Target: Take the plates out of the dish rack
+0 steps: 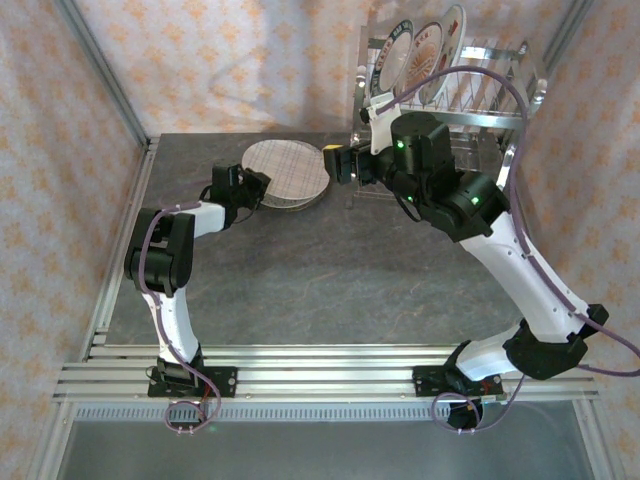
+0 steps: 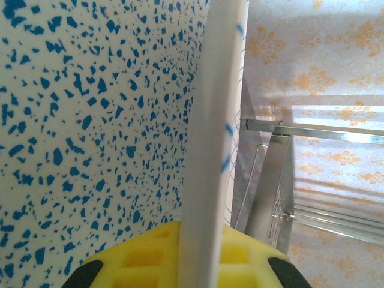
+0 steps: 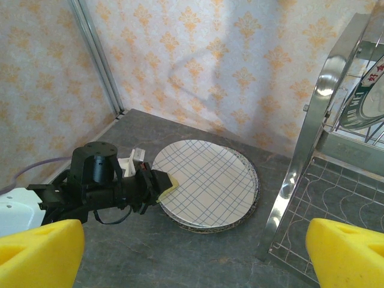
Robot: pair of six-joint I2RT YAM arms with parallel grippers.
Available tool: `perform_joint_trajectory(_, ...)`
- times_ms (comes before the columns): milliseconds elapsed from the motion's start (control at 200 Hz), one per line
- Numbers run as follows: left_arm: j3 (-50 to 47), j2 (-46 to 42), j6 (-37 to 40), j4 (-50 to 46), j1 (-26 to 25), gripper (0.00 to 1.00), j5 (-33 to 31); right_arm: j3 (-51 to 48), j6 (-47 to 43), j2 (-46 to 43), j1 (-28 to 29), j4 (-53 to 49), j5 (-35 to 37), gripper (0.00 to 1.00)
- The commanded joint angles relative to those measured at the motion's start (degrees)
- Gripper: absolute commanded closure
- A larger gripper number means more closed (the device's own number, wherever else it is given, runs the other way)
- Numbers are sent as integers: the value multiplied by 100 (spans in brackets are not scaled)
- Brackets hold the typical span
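Top view: a stack point(image 1: 300, 205) of plates is seen on the grey table point(image 1: 300, 290), with a plaid plate point(image 1: 287, 168) on top. The left gripper point(image 1: 262, 187) is closed on that plate's near-left rim. The right gripper point(image 1: 335, 163) is held high above the table, clear of the stack. The rack point(image 1: 480, 110) stands in the far right corner, with three plates point(image 1: 428, 52) set upright in its upper tier.

Left wrist view: the plaid plate's pale rim point(image 2: 213, 132) is clamped between the left gripper's yellow pads point(image 2: 144, 261). A blue-speckled face is seen to the left of the rim and blue lines to its right. A rack leg point(image 2: 273, 180) is seen beyond.

Right wrist view: the right gripper point(image 3: 192, 258) is spread wide, with nothing held between its pads point(image 3: 42, 252). The plaid plate point(image 3: 207, 180) is seen on top of the stack point(image 3: 210, 228), its left edge pinched by the left gripper point(image 3: 161, 185). The rack point(image 3: 318, 120) stands to the right, with one plate point(image 3: 369, 96) partly seen in it.
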Motion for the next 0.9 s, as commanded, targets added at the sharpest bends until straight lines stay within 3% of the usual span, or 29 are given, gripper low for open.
perform_joint_trajectory(0, 272, 23, 158, 294, 62, 100, 146, 207, 57, 23, 20, 16, 111, 5)
perform_joint_trajectory(435, 508, 54, 416, -289, 126, 80, 184, 258, 66, 27, 17, -61, 127, 5)
perform_joint_trajectory(616, 631, 107, 519, -543, 124, 63, 239, 225, 71, 8, 18, -68, 141, 5)
perform_joint_trajectory(896, 916, 115, 756, -1244, 139, 48, 241, 210, 116, 4, 16, -74, 153, 5)
